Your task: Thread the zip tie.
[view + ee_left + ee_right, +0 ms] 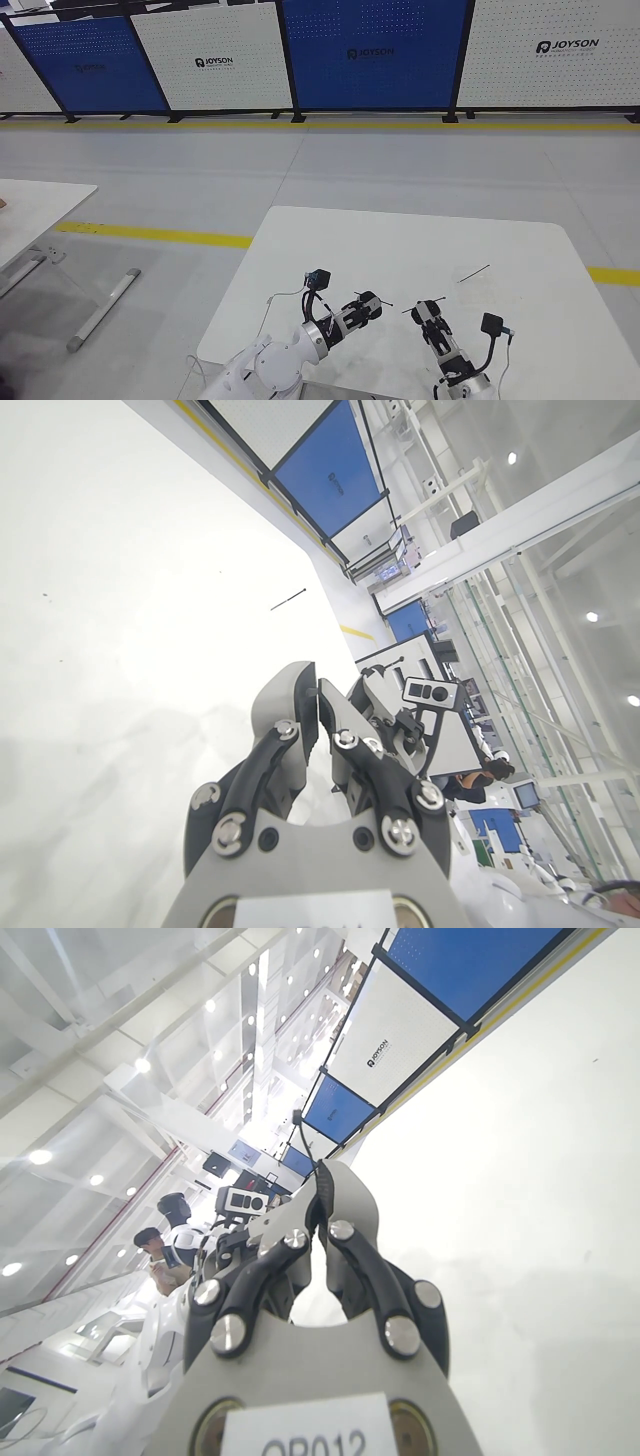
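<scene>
White table [400, 240], loose tie [473, 273] on it; blue-white panels [375, 50] behind. Right gripper [320, 1173] clamps zip tie [302, 1138]; left gripper [317, 687] clamps black strip [313, 690].

Black zip tie [303, 1138] (thin, head outermost) gripped in the right tool [322, 1169].

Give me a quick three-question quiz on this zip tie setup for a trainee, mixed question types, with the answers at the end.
1. True or false: the right end effector is shut on the held zip tie, whose head sticks out past the fingertips.
2. Multiple choice: where does the loose zip tie lie? A, on the floor. B, on the table, apart from both arms. C, in a box.
3. Fill in: the table's top is ____ in colour.

Key: 1 true; 2 B; 3 white.
</scene>
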`<state>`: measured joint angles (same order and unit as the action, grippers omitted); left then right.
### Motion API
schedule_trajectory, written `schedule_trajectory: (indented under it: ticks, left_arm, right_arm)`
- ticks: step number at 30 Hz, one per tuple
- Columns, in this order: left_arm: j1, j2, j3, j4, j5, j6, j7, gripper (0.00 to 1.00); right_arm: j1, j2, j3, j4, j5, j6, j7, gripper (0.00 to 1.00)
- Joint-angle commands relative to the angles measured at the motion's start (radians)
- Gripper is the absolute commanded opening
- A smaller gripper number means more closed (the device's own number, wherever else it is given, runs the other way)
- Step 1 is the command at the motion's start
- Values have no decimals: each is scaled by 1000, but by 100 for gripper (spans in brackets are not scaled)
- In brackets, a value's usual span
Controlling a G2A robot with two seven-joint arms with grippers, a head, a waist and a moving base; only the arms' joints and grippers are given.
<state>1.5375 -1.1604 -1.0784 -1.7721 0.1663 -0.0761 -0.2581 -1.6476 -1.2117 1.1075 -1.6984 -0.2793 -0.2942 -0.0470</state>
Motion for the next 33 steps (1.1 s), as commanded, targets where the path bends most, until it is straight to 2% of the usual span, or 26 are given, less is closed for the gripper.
schedule_trajectory:
  ticks: [1,18,33]
  left_arm:
    - [0,0,0,0,0,0,0,0]
    - [0,0,0,0,0,0,0,0]
    - [0,0,0,0,0,0,0,0]
  right_arm:
    - [11,-3,-5,10,7,4,3,0]
    - [47,-23,-36,42,-20,53,-20,0]
    - [62,-35,-38,52,-23,71,-13,0]
